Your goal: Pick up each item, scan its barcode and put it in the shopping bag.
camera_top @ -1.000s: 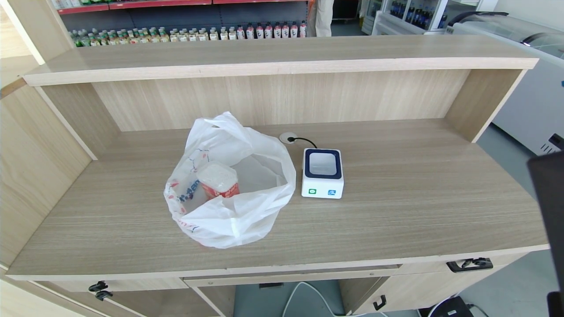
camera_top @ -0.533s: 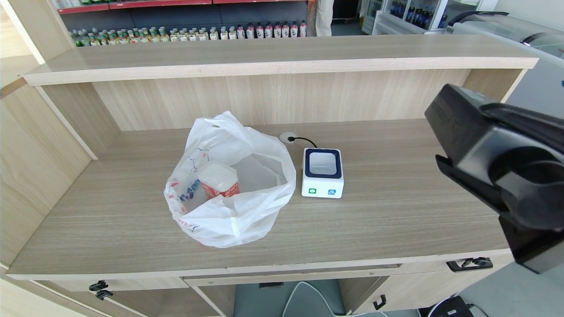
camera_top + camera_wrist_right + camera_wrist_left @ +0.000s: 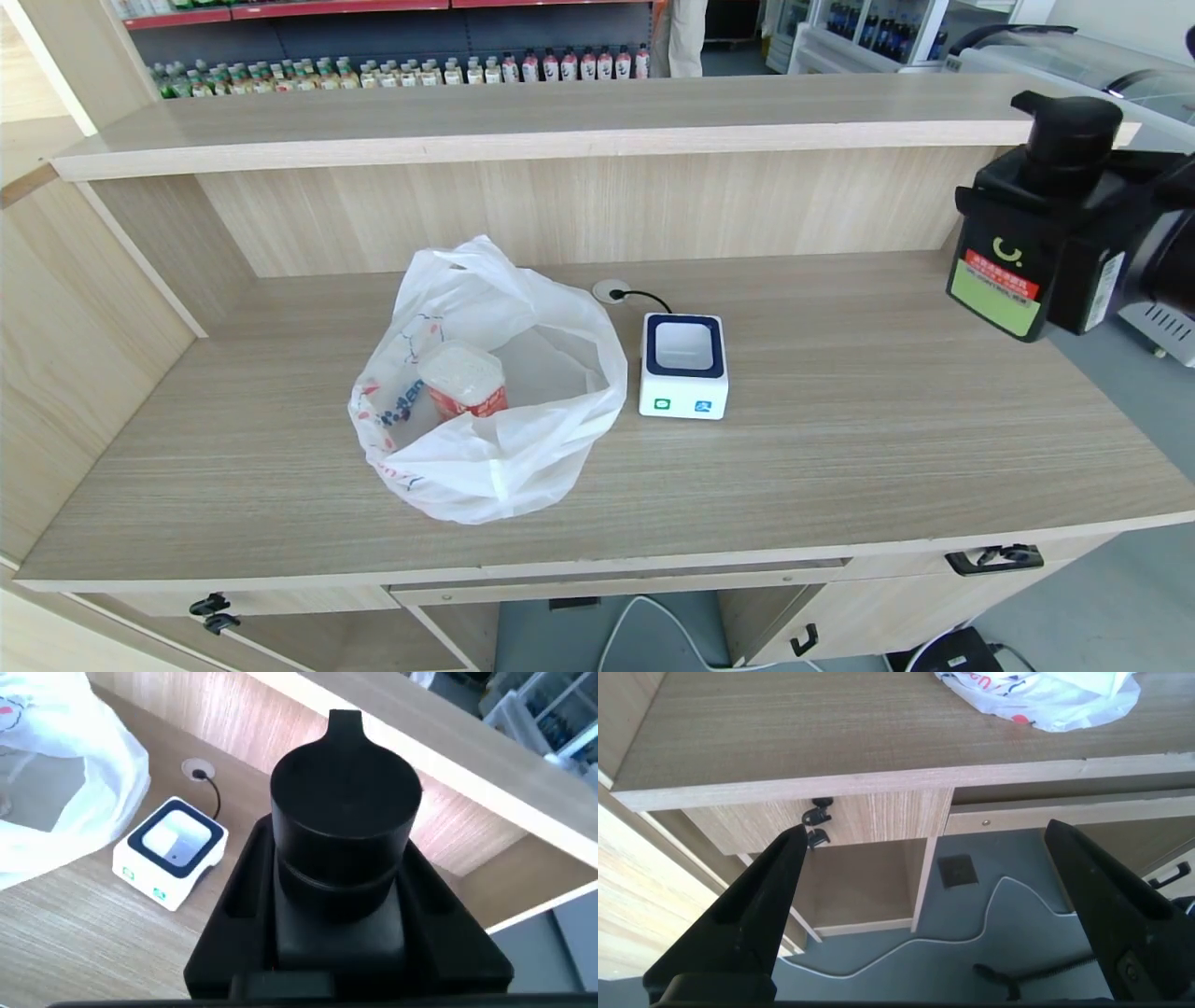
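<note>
Shopping bag [image 3: 485, 392] lies open mid-table [image 3: 840, 448], a red-and-white cup [image 3: 464, 381] inside, just beside the white scanner [image 3: 683, 366]. Right hand [image 3: 1162, 252] clamps a black pump bottle [image 3: 1036, 233] above the table's right end. Left hand [image 3: 924, 831] hangs spread below the front edge.

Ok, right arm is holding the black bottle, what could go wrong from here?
The pump bottle hangs at the right end of the counter, far from the scanner; its barcode isn't facing the scanner, so the scan may miss. The shopping bag is slumped with a cup already inside; the bulky bottle could snag the rim or tip the cup.
</note>
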Controlling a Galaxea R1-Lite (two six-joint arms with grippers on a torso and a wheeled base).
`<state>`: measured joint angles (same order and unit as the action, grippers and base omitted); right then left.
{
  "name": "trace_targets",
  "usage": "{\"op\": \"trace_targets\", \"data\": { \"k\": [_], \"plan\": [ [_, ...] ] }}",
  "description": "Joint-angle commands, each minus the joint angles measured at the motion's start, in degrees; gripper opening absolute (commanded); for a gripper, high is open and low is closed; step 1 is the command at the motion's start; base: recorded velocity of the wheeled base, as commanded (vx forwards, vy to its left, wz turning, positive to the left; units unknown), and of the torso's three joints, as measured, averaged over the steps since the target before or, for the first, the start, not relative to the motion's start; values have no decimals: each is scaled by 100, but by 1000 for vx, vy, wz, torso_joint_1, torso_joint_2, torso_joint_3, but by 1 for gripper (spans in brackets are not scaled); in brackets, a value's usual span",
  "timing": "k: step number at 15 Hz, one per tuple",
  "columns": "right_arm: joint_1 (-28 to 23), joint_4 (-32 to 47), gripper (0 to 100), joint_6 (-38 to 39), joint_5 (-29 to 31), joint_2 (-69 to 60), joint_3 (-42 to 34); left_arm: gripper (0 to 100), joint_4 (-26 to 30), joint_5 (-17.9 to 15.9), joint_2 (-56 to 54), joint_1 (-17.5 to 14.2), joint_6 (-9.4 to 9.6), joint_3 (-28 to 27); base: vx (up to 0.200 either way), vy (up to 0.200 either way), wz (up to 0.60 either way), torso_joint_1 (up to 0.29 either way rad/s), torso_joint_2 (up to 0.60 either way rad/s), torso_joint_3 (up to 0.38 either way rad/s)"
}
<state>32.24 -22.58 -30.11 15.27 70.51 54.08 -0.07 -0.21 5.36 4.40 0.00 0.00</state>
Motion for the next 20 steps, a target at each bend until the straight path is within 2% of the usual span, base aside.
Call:
{"op": "trace_targets", "data": {
  "k": [1,2,3,4,7,9,10,12,15,20],
  "plan": [
    [-1027,974,0,1157,-666,701,956,100,-1,3,9,-1,0,0,0,0,0,0,0,0],
    [-1300,1089,0,1464,-1097,824,1061,100,-1,3,9,-1,0,0,0,0,0,0,0,0],
    [-1300,1089,0,1464,-1097,824,1061,100,-1,3,9,-1,0,0,0,0,0,0,0,0],
    [-1853,1080,0,1948,-2011,1140,1166,100,-1,-6,9,-1,0,0,0,0,0,0,0,0],
    [-2214,843,0,2721,-2732,1589,1527,100,-1,-6,9,-9,0,0,0,0,0,0,0,0],
    [-2460,816,0,2721,-3786,1650,1755,100,-1,3,9,-1,0,0,0,0,0,0,0,0],
    [-2530,825,0,2721,-4111,1650,1817,100,-1,-6,9,-1,0,0,0,0,0,0,0,0],
    [-2574,825,0,2712,-4305,1615,1764,100,-1,3,9,-1,0,0,0,0,0,0,0,0],
    [-2759,895,0,2422,-4314,1527,1729,100,-1,3,9,-1,0,0,0,0,0,0,0,0],
    [-2785,895,0,2413,-4340,1527,1711,100,-1,3,9,-1,0,0,0,0,0,0,0,0]
  ]
}}
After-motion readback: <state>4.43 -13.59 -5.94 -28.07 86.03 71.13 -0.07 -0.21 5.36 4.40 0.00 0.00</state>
